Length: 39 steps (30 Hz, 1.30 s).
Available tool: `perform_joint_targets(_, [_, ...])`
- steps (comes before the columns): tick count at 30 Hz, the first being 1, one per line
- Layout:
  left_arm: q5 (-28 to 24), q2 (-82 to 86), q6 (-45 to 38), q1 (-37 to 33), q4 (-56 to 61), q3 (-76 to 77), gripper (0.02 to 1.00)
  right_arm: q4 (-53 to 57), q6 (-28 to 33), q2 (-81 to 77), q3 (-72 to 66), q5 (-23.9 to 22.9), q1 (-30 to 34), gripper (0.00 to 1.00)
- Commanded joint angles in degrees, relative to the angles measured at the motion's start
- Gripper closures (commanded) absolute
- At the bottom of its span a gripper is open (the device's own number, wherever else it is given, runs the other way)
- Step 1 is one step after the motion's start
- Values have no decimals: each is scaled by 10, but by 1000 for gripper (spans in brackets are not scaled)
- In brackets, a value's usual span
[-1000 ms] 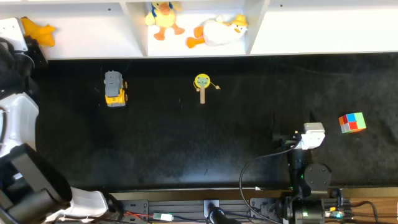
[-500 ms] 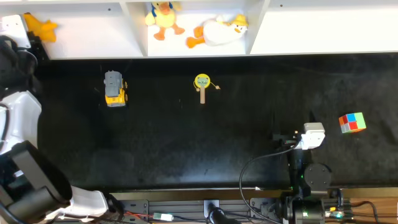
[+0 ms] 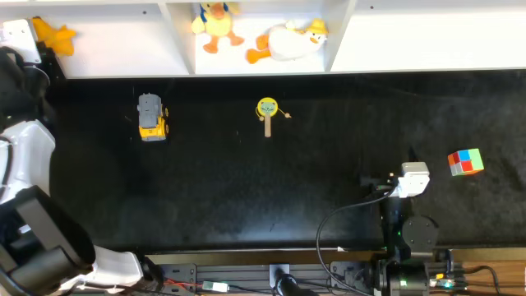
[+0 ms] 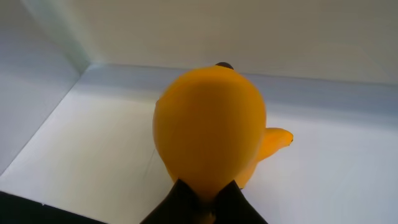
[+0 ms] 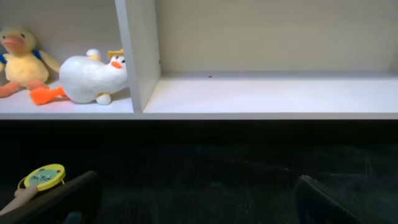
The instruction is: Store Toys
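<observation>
We see the left hand (image 4: 205, 199) at the far left of the scene, in the left compartment of the white shelf (image 3: 181, 37). Its fingers are closed together on the lower part of an orange plush toy (image 4: 210, 127). The toy is inside this compartment, towards the back wall. We cannot tell whether it already touches the shelf floor.

In the middle compartment a yellow duck (image 3: 215, 21) sits at the left. A white goose (image 3: 288, 41) lies just beside it at the right.

On the black desk (image 3: 246, 189) three toys lie well apart from each other. A toy truck (image 3: 151, 117) is at the left. A yellow rattle (image 3: 267, 112) with a wooden handle is in the middle, and both are near the shelf. A coloured cube (image 3: 465, 161) is at the right.

The right hand (image 5: 199, 205) is well above the desk at the near right and faces the shelf. Its fingers are wide apart, with nothing between them.
</observation>
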<state>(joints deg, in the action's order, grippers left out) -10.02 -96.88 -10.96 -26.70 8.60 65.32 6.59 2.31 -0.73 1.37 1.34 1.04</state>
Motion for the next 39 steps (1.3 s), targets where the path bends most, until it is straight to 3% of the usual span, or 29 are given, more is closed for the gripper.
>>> perform_joint_targets(1, [-4, -13, -8, 2, -1, 4, 836, -2, -2, 5, -2, 5, 1, 5])
perform_joint_targets(8, [-4, -13, -8, 2, 0, 4, 706, -2, -2, 5, -2, 5, 1, 5])
perform_joint_targets(19, [-4, -13, -8, 2, 6, 4, 130, -2, -2, 5, -2, 5, 1, 5])
perform_joint_targets(25, [-4, -13, -8, 2, 13, 4, 20, -2, -2, 5, -2, 5, 1, 7])
perform_joint_targets(39, [-4, -10, 21, 2, 4, 3, 20, -2, -2, 5, -2, 5, 1, 7])
